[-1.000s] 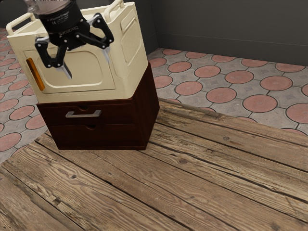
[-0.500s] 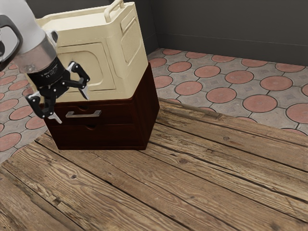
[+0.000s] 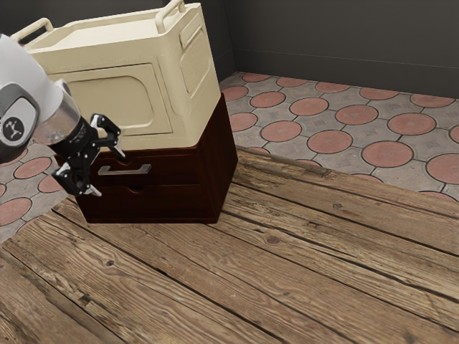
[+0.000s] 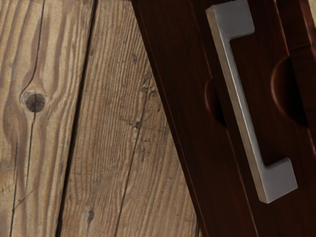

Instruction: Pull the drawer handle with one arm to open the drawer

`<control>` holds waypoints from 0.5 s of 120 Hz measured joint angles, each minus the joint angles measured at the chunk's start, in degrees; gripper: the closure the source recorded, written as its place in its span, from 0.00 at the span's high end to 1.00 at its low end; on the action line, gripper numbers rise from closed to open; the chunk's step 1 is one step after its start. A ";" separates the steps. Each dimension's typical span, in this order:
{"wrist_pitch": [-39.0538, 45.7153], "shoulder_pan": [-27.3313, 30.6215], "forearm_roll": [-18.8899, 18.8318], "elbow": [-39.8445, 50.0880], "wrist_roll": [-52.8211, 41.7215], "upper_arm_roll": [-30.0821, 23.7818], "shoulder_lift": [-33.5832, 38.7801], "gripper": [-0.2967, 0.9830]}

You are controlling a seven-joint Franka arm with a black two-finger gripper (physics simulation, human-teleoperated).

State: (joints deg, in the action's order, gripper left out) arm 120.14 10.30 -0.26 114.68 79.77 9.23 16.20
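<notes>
a black two-finger gripper [image 3: 108, 173] is nearest to the work, its fingers spread wide with nothing held between them. it is angled toward the metal handle [image 3: 125, 171], close to the handle's end at the exterior view's left; i cannot tell whether they touch.

the handle is a straight gray bar on two posts, fixed to the upper drawer [image 3: 176, 165], whose front looks flush and closed. it should feel rigid and hard, perhaps a little slippery, and not fragile. the best hold is likely mid-bar, one finger above and one below, then a straight, level pull; an off-center grip could make the drawer bind. its weight is unknown.

around it is a dark red-brown wooden cabinet [image 3: 222, 158], with a cream case [image 3: 190, 107] on top, probably steady if the pull is slow. the cabinet rests on rough, knotted wooden planks [image 3: 272, 272]. beyond them lie gray floor tiles [image 3: 330, 115] with pink rounded shapes, then a plain dark gray wall [image 3: 323, 36].
</notes>
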 joint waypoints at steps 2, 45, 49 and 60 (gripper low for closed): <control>0.46 -0.01 0.01 0.16 0.18 0.09 -0.04 0.77; 7.66 0.00 0.02 2.81 3.05 3.83 -1.64 0.77; 8.07 -0.01 0.01 2.83 3.26 4.20 -2.04 0.77; 9.32 0.02 0.05 2.77 3.76 4.65 -3.03 0.77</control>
State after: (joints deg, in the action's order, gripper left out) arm 129.46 10.32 -0.21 117.45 83.53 13.88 13.17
